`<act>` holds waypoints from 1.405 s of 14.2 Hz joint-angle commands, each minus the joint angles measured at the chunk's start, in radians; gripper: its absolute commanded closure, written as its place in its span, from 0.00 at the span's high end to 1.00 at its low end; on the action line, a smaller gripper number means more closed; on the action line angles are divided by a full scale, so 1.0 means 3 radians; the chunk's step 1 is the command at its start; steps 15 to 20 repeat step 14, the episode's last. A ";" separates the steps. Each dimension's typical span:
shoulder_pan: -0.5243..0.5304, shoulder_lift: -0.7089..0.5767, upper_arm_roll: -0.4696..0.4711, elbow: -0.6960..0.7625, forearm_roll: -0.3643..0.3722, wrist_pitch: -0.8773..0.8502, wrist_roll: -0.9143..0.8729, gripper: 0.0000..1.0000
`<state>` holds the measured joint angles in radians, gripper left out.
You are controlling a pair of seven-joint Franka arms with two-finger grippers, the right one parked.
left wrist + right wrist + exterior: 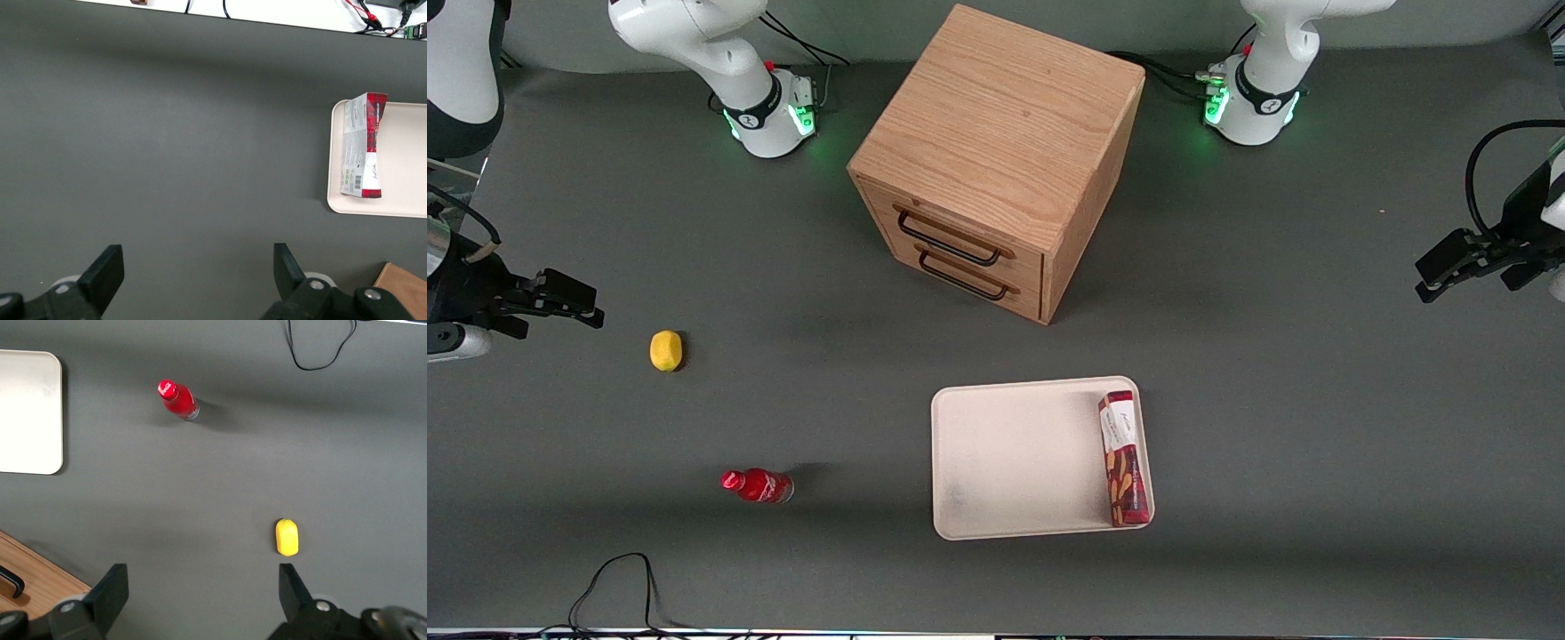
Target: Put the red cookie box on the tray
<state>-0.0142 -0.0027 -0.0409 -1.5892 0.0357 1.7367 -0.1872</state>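
The red cookie box [1123,458] lies flat in the cream-white tray [1014,458], along the tray's rim toward the working arm's end of the table. Its white label end points away from the front camera. The box [363,145] and tray [400,200] also show in the left wrist view. My left gripper [1436,277] hangs high above the bare table at the working arm's end, well apart from the tray. Its fingers [107,267] are spread wide with nothing between them. The tray's corner also shows in the right wrist view [30,413].
A wooden two-drawer cabinet [996,160] stands farther from the front camera than the tray. A yellow lemon [665,349] and a small red bottle [758,485] lie toward the parked arm's end. A black cable [618,587] loops at the table's near edge.
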 commanded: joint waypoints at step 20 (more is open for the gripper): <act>0.0012 -0.0099 0.0044 0.0072 -0.0109 -0.0604 0.0190 1.00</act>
